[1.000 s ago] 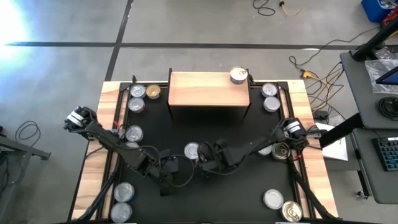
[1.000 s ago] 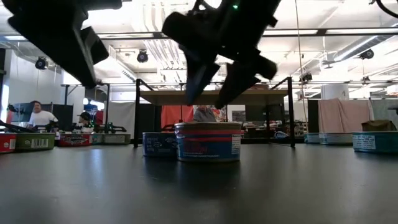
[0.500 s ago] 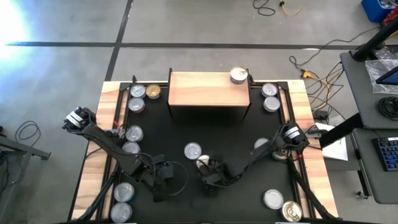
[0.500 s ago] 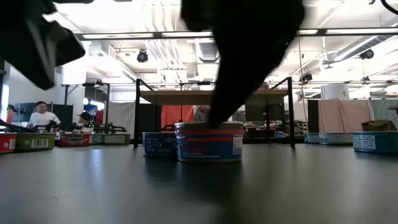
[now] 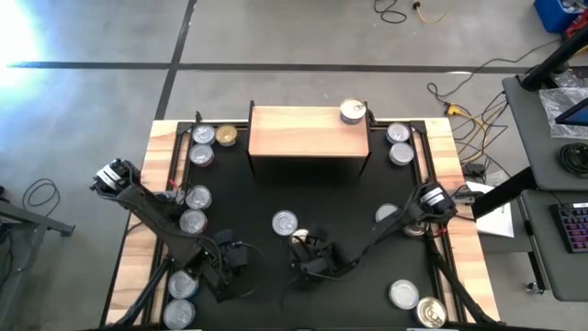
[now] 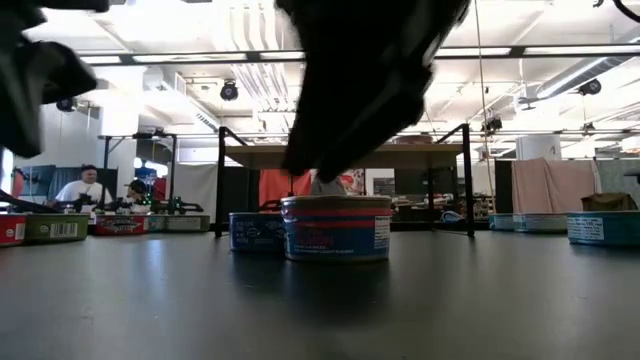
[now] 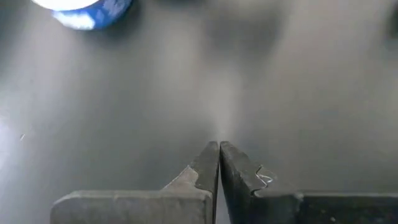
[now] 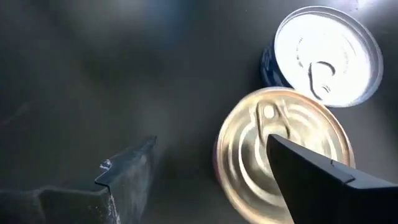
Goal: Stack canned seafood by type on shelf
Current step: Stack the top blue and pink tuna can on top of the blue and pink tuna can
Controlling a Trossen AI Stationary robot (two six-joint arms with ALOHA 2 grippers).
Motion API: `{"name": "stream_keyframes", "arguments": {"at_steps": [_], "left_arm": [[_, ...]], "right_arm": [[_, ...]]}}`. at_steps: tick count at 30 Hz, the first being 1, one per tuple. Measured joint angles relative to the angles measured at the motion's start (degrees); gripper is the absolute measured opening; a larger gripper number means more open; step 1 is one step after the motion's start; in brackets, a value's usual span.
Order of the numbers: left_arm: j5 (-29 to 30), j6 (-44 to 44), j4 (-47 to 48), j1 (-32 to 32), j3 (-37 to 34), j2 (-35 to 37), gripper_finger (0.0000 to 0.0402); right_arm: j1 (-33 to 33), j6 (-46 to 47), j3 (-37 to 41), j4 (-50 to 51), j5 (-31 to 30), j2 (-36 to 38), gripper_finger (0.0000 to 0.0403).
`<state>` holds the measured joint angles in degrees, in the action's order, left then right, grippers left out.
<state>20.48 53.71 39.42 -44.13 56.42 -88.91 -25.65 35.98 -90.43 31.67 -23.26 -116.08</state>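
Observation:
The shelf (image 5: 310,131) stands at the far middle of the black mat, with one silver-topped can (image 5: 352,111) on its right end. A gold-topped can (image 5: 299,241) with a red and blue label (image 6: 335,228) rests on the mat beside a silver-topped blue can (image 5: 285,222). My right gripper (image 8: 211,140) hovers open over the gold-topped can (image 8: 283,155), one finger in front of its lid, the other off to its side. My left gripper (image 7: 219,144) is shut and empty above bare mat near the near left (image 5: 234,276). My right gripper comes slanting down from the near side, and one finger (image 8: 311,177) covers part of the gold lid (image 8: 261,143). I cannot tell whether it touches the can, which rests flat on the mat.
More cans sit along the mat's left side (image 5: 198,138) (image 5: 196,197) (image 5: 183,285) and right side (image 5: 398,138) (image 5: 404,294) (image 5: 430,313). Bare mat lies between the shelf and the two middle cans. People sit in the room beyond the table (image 6: 70,188).
My left gripper has drawn away from the middle cans toward the table's near left, staying shut. My right gripper has moved a little toward the near edge, rolled about its own line and now stands over the gold-topped can, staying open. The cans have not moved.

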Motion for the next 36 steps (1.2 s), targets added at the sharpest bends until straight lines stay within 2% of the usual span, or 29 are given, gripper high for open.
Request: {"name": "stream_keyframes", "arguments": {"at_steps": [4, 8, 16, 19, 22, 25, 30, 33, 36], "left_arm": [[-0.45, 2.28, 4.65, -1.43, 0.0, 0.72, 0.0], [-0.45, 3.76, 5.44, -2.24, 0.0, 1.9, 0.0], [-0.47, 11.75, 5.44, -3.29, 0.0, 2.1, 0.0], [1.25, 13.87, 4.06, -3.56, 0.0, 2.07, 0.0], [3.16, 9.52, -1.54, -3.07, 0.0, 2.06, 0.0005], [3.68, 4.2, -7.03, -1.53, -0.1, 2.06, 0.0024], [10.6, 2.23, -6.97, -0.39, -0.41, 2.04, 0.007], [11.51, 0.96, -7.02, 0.34, -0.69, 2.04, 0.0099], [11.57, 0.78, -7.56, 0.67, -1.19, 2.01, 0.0122]], "right_arm": [[0.48, -0.35, 0.0, -2.66, -0.35, -1.63, 0.0274], [0.81, -0.19, -0.09, -2.63, -0.92, -3.36, 0.0265], [-1.86, -7.02, -0.15, -2.37, 2.85, -2.94, 0.0238], [-4.09, -7.48, -0.16, -0.25, 6.31, -1.41, 0.0233], [-6.55, -6.93, -0.79, 3.66, 6.36, -0.13, 0.0233], [-8.85, -3.83, -1.92, 6.28, 2.88, 1.45, 0.0235], [-11.77, 3.04, -2.2, 6.53, -3.88, 3.38, 0.0229], [-13.2, 9.45, -2.14, 7.13, -4.41, 3.39, 0.0224], [-14.01, 20.06, -2.09, 9.26, -3.46, 2.37, 0.0219]]}}
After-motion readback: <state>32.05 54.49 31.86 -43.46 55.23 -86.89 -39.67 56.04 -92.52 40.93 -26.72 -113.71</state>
